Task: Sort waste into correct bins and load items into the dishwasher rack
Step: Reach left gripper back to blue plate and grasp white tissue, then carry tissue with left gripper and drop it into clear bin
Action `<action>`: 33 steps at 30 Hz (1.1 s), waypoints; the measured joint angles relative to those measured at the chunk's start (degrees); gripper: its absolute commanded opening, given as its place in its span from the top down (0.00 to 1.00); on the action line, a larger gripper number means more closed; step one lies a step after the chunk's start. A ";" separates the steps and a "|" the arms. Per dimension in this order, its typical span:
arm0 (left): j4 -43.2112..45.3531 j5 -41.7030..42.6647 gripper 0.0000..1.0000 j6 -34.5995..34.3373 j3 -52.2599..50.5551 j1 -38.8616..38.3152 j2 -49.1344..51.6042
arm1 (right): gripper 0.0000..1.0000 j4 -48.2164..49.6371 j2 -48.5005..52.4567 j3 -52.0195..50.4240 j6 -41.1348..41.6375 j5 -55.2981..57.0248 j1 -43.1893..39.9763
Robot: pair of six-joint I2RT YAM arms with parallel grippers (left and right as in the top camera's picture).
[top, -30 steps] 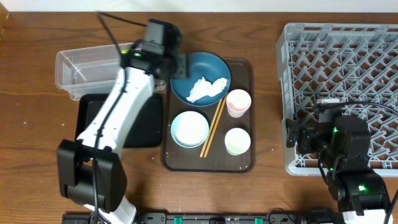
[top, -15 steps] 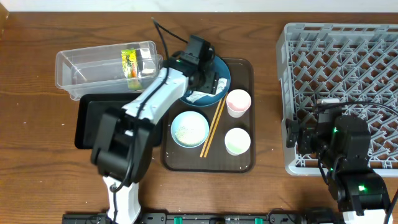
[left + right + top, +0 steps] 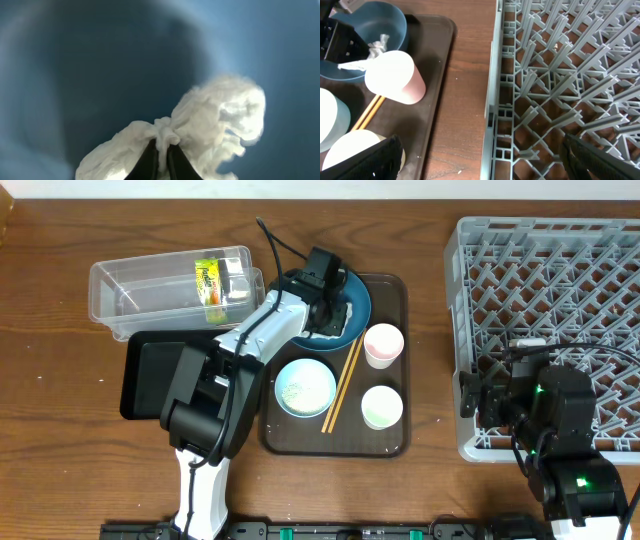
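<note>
Our left hand (image 3: 161,156) is pinched on the crumpled tissue (image 3: 215,115) inside the dark-blue bowl (image 3: 358,292), upper centre; we should lift straight, clearing the rim, before swinging. Right hand (image 3: 487,393) gapes wide, lower right.

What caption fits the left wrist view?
Left end effector pinching crumpled white tissue inside the dark-blue bowl.

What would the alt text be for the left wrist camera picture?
Two dark fingers pinch a crumpled white tissue at its gathered middle, seen close up. It lies inside a dark-blue bowl, which fills the blurred background.
</note>
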 measured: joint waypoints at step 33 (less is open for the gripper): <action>-6.40 -3.48 0.54 0.22 0.00 31.19 -15.32 | 0.01 -0.17 0.00 0.00 0.00 0.00 0.00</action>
